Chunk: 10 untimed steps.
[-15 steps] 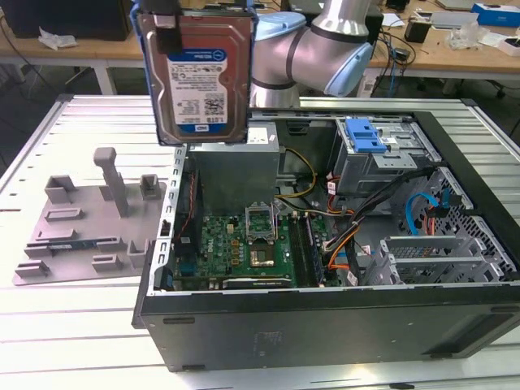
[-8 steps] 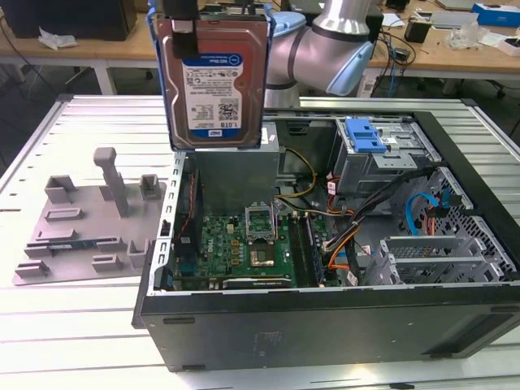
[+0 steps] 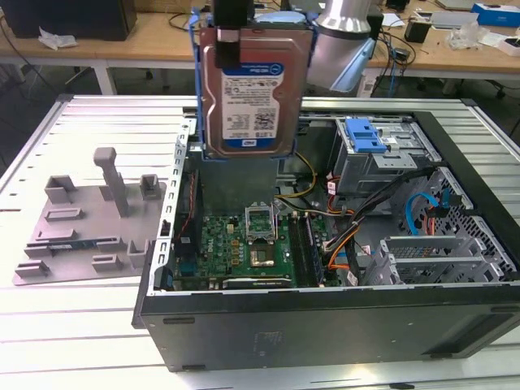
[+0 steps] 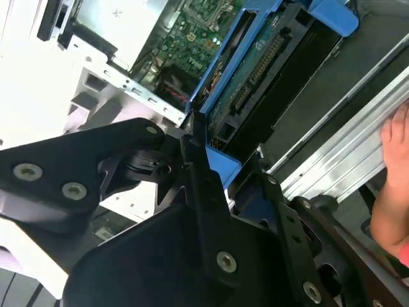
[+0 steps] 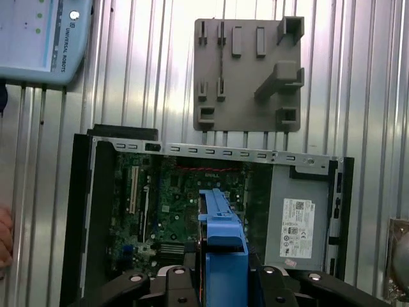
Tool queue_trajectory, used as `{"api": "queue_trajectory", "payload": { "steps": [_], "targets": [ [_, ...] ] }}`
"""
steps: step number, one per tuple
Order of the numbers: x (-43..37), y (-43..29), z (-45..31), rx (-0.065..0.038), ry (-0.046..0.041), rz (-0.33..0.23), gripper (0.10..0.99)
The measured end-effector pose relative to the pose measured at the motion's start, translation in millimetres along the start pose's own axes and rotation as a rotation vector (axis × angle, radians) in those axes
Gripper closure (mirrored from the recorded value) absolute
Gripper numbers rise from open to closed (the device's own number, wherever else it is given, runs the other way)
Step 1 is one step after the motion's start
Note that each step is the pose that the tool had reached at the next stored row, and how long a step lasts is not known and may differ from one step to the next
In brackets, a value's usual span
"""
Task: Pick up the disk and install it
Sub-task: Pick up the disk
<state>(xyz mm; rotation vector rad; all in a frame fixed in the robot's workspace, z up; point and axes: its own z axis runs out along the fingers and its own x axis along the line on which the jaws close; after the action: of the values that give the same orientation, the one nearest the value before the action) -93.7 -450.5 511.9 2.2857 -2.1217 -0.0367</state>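
Pincer (image 3: 230, 18) is closed on the top end of the disk (image 3: 252, 89), gripping its blue carrier (image 3: 196, 89). The disk hangs upright in the air with its label toward the exterior camera, touching nothing below.

It sits over the open computer case (image 3: 325, 325), above the motherboard (image 3: 244, 244) end and well apart from the drive cage (image 3: 382, 166) on the exterior view's right.

Second wrist view: black fingers (image 4: 195, 160) pinch the carrier end, and the disk's circuit-board face is visible. A person's hand (image 4: 393, 185) is at the picture's rim, near the case wall.

First wrist view looks straight down. The carrier edge is over the motherboard, with the power supply (image 5: 297, 224) beside it inside the case.

The case lies on its side around the middle of the desk (image 3: 81, 341). A grey fixture plate (image 3: 81, 236) lies flat just beside the case, toward the desk edge on the exterior view's left. A teach pendant (image 5: 38, 38) sits off the case's corner, well apart from the plate.
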Motion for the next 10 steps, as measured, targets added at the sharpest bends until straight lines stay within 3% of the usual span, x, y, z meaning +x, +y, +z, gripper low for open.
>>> {"api": "queue_trajectory", "payload": {
  "steps": [4,6,10],
  "targets": [
    [9.7,-18.6,-0.6,0.0,-0.0007,0.0,0.718],
    [17.3,-33.5,-1.1,0.0,-0.0012,0.0,0.718],
    [26.4,-51.0,-1.7,0.0,-0.0018,0.0,0.718]
  ]
}}
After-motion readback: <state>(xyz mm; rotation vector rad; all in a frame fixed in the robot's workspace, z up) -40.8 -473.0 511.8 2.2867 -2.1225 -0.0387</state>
